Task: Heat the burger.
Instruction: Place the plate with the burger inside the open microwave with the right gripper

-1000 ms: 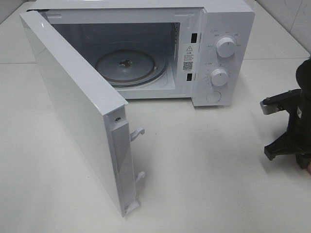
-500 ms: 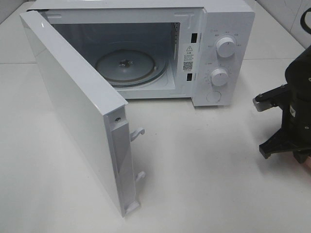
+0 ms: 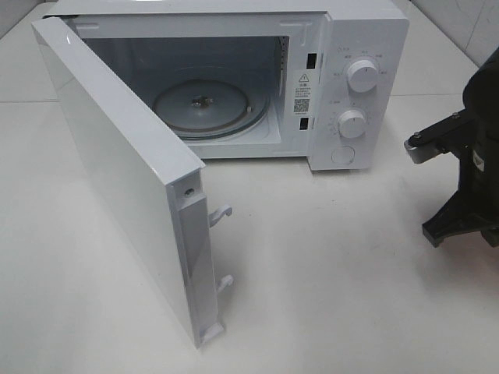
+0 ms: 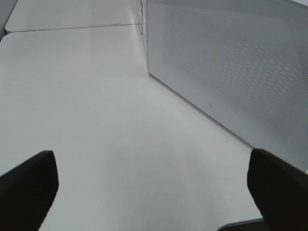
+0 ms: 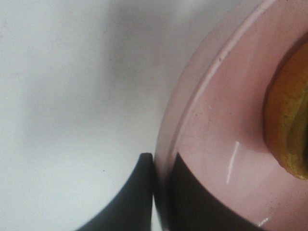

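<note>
Nearest you, your left gripper (image 4: 151, 185) hangs over the white tabletop (image 4: 106, 120) with its two black fingertips (image 4: 29, 185) spread wide and nothing between them. Just ahead of it stands the mesh-dotted outer face of the white microwave door (image 4: 226, 62). Over on the right, your right gripper (image 5: 161, 173) is pinched tight on the rim of the flat round pink plate (image 5: 216, 134), one black finger outside the rim, the other lying on the plate's inner surface. The small round burger (image 5: 288, 120) sits on that pink plate, a little inward of the grip; only the curved golden-brown edge of its bun shows. Whether the plate rests on the table you cannot tell. From the high camera only the black right arm (image 3: 468, 179) shows, at the right edge, to the right of the oven and apart from it, so the burger is out there, outside the oven. The door is swung open toward the near left, its two white latch hooks (image 3: 221, 212) sticking out of its near edge. Farther back sits the white box-shaped microwave oven (image 3: 366, 31), its cavity open on the round glass turntable (image 3: 210, 105). On the right of its front are two round white knobs (image 3: 363, 75), one above the other, and a round white button (image 3: 343, 155) below them.
</note>
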